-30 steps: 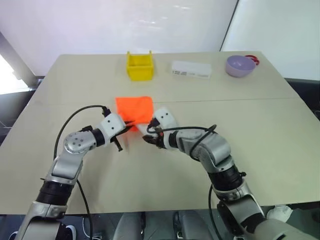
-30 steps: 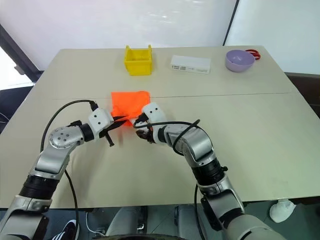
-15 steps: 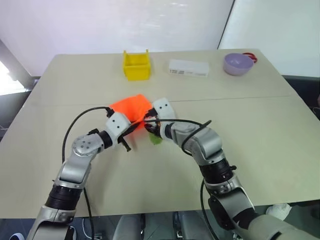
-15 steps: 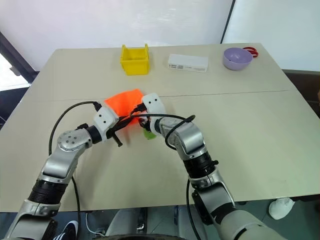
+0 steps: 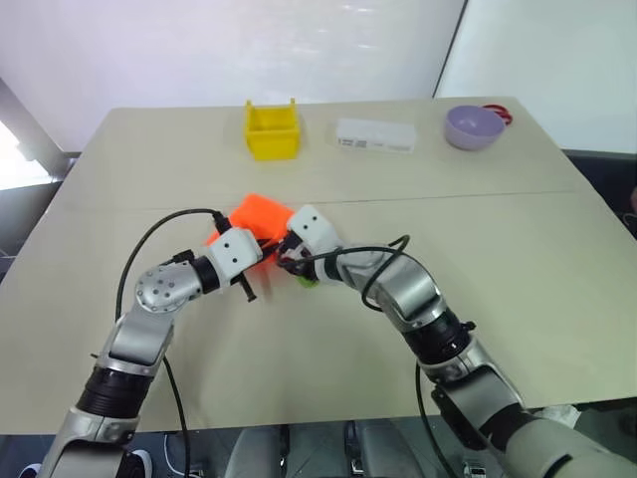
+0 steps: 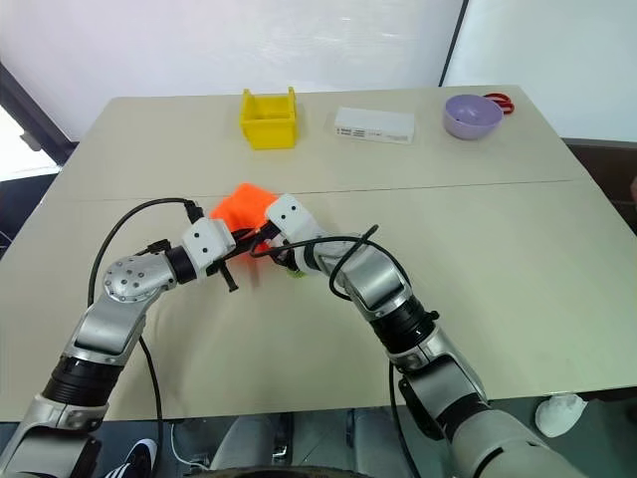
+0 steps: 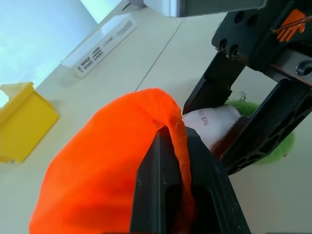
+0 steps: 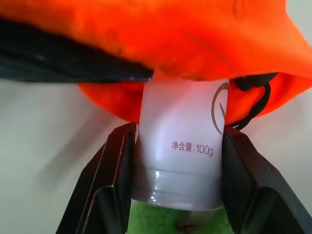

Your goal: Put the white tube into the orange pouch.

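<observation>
While the left gripper (image 7: 178,195) pinches the rim of the orange pouch (image 7: 112,161) and lifts its mouth near the centre of the head views, the right gripper (image 8: 175,180) clamps the white tube (image 8: 181,156) by its cap end, its other end already under the fabric edge. Insertion looks under way. Next, the tube likely needs pushing deeper before the right fingers (image 8: 105,185) let go.
</observation>
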